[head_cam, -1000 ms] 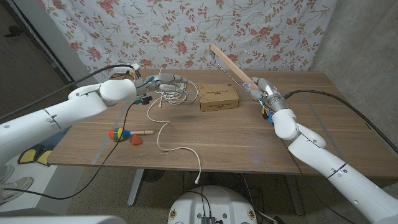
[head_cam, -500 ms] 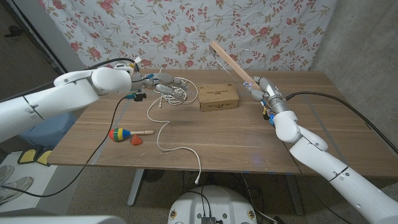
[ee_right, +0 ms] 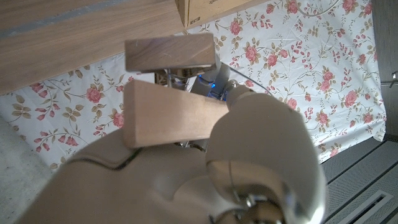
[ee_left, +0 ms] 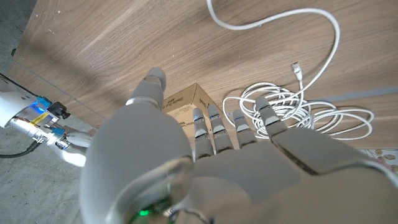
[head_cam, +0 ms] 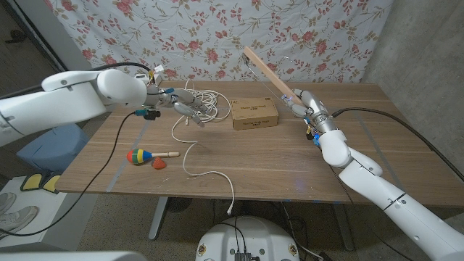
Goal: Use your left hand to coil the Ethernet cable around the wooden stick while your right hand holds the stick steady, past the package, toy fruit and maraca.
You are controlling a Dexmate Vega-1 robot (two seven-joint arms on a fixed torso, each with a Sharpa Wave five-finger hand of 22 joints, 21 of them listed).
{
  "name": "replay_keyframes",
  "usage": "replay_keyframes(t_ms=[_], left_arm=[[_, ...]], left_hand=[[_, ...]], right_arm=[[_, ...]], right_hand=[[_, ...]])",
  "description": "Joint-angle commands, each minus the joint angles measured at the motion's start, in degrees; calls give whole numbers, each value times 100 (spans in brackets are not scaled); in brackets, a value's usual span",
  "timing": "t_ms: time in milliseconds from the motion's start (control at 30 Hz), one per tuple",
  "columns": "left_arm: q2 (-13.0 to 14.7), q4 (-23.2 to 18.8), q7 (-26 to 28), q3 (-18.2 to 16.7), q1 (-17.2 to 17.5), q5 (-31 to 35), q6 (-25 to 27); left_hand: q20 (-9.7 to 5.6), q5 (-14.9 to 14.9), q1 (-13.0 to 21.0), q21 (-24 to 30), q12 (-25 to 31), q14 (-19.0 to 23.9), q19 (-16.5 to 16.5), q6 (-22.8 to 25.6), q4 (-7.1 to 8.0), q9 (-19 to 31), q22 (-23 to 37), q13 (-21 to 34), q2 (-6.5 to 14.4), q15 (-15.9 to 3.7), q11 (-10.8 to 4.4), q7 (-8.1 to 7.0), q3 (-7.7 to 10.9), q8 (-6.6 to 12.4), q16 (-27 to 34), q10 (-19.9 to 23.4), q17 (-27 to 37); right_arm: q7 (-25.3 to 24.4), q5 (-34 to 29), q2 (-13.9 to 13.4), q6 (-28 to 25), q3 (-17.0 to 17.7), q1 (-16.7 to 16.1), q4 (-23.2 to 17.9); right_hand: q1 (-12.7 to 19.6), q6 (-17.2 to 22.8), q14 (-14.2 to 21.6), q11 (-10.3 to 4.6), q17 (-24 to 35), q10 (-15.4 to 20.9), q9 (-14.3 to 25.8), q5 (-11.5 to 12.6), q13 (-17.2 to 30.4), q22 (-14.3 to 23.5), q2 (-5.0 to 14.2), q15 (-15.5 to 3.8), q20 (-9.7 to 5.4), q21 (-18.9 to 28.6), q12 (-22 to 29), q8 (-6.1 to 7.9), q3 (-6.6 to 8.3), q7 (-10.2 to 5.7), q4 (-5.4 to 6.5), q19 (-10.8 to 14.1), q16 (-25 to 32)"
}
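1. Two robot hands over one wooden table (head_cam: 290, 167).
2. Right hand (head_cam: 303, 104): at the table's right rear, fingers wrapped round the lower end of the wooden stick (head_cam: 267, 69). The stick rises tilted, up and back toward the curtain. In the right wrist view the hand (ee_right: 186, 168) grips the stick's pale squared end (ee_right: 171, 112).
3. Left hand (head_cam: 183, 106): at the table's left rear, fingers extended toward the bundled part of the Ethernet cable (head_cam: 206, 105). In the left wrist view the fingers (ee_left: 214, 134) are stretched out and apart above the white loops (ee_left: 298, 115); whether any loop is caught between them cannot be told.
4. Ethernet cable: white; a loose bundle of loops at the rear left, just beside the package. One strand trails forward in a wavy line across the board and ends with a plug near the front edge.
5. Package (head_cam: 255, 113): brown cardboard box, flat on the table, between the cable bundle and the right hand. Its corner (ee_left: 186, 102) appears in the left wrist view.
6. Maraca (head_cam: 143, 155): multicoloured head, wooden handle, lying on its side at the front left, well apart from the cable bundle.
7. Toy fruit (head_cam: 159, 164): small, red, just beside the maraca's handle.
8. Surface: brown wood-grain tabletop, with pale tape lines on the left and right.
9. Room: floral curtain (head_cam: 217, 36) with red roses on white behind the table; grey wall (head_cam: 428, 43) at the right; grey floor below.
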Motion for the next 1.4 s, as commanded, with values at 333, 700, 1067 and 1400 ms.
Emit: replay_keyframes(t_ms=[333, 700, 1067, 1400], left_arm=[[-261, -572, -1113, 601, -440, 743, 1490], [-626, -408, -1573, 1132, -857, 795, 1918], [-821, -793, -2271, 2246, -1781, 1684, 3212], [-1210, -872, -2860, 4125, -3278, 2413, 4398]], left_hand=[[-146, -21, 22, 59, 65, 448, 224, 168, 212, 17, 22, 70, 74, -168, 111, 152, -248, -140, 180, 367, 66], [-232, -104, -134, 507, 224, 1746, 1326, 403, 334, 16, 55, 124, 185, -481, 202, 396, -428, -208, 610, 973, 131], [-128, -154, -256, 790, 505, 2613, 1863, 1005, 389, 25, 82, 186, 169, -536, 284, 678, -575, -77, 821, 1930, 128], [-123, -188, -555, 968, 538, 2969, 2207, 953, 514, 17, 76, 235, 32, -517, 355, 770, -801, -179, 843, 2192, 89]], right_arm=[[117, 125, 69, 697, 17, 141, 374], [173, 168, 114, 926, 50, 229, 588], [226, 228, 94, 1189, 117, 227, 727], [245, 288, 89, 1338, 249, 174, 812]], right_hand=[[115, 25, -23, -17, 33, 85, 16, 30, 23, -86, 131, -297, -447, 118, -55, 59, 84, 39, 74, -38, 68], [113, 19, -37, -29, 33, 102, 14, 30, 6, -168, 124, -298, -449, 187, -86, 61, 93, 35, 73, -81, 96], [108, 30, -45, -14, 33, 115, 11, 28, 19, -247, 123, -298, -449, 263, -99, 70, 100, 37, 73, -98, 125], [110, 38, -46, -16, 33, 142, 7, 26, 11, -326, 120, -297, -441, 343, -118, 76, 109, 48, 66, -104, 156]])
